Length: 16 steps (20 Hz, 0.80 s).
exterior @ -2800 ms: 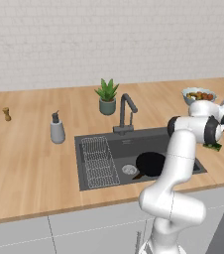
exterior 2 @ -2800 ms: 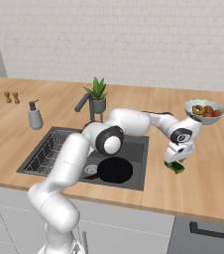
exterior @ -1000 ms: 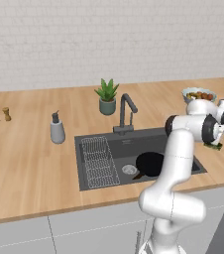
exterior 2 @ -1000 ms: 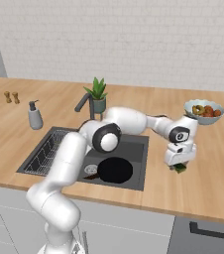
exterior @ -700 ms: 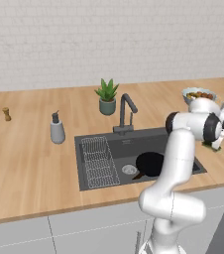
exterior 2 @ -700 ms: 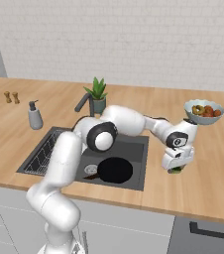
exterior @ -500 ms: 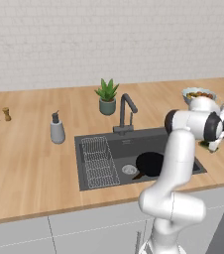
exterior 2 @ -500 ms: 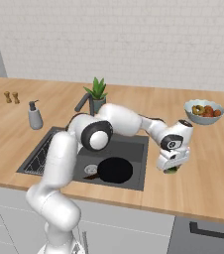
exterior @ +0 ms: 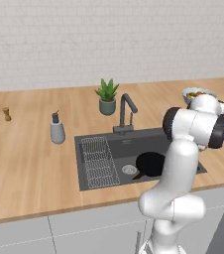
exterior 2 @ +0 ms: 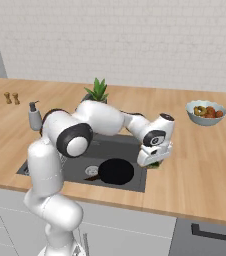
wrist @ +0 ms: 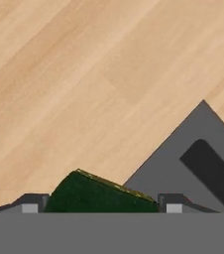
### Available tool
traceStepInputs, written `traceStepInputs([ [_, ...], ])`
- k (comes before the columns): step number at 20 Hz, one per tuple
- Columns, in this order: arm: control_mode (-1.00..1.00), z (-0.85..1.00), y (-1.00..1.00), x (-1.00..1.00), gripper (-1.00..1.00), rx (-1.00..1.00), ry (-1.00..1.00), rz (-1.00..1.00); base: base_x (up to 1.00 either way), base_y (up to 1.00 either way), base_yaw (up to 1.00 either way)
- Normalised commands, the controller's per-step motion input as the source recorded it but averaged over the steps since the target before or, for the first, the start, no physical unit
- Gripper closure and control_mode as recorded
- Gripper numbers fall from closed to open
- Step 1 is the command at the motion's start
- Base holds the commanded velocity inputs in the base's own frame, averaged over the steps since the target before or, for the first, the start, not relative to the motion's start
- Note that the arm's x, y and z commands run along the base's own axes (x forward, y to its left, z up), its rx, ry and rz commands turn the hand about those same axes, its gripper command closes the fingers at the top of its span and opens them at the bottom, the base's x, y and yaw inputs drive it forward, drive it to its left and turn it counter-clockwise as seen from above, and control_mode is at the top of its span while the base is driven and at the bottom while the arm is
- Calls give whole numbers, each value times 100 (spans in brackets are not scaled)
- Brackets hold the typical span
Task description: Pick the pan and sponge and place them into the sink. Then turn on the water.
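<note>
Sponge [wrist: 101,194] sits clamped between my gripper [wrist: 98,206] fingers just beside the sink [exterior 2: 135,176] corner, pan [exterior 2: 116,171] already inside, so I'd carry it well over the basin before releasing.

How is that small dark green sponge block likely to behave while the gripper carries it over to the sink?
The small dark green sponge block sits between the gripper fingertips, so it probably squashes a little. It looks small beside the hand, likely light. Its flat, blocky shape shouldn't roll once dropped into the dark grey sink.
</note>
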Motion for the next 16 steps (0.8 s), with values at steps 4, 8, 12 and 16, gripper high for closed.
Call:
traceStepInputs([
  [4, -100, -1, 100, 0, 100, 0, 14, 18, 0, 0, 0],
  [8, -100, -1, 100, 26, 100, 0, 9, 21, 0, 0, 0],
  [12, -100, -31, 38, 62, 100, 9, 8, 13, 0, 0, 0],
  [16, -100, -97, 9, 88, 100, 8, 17, 8, 0, 0, 0],
])
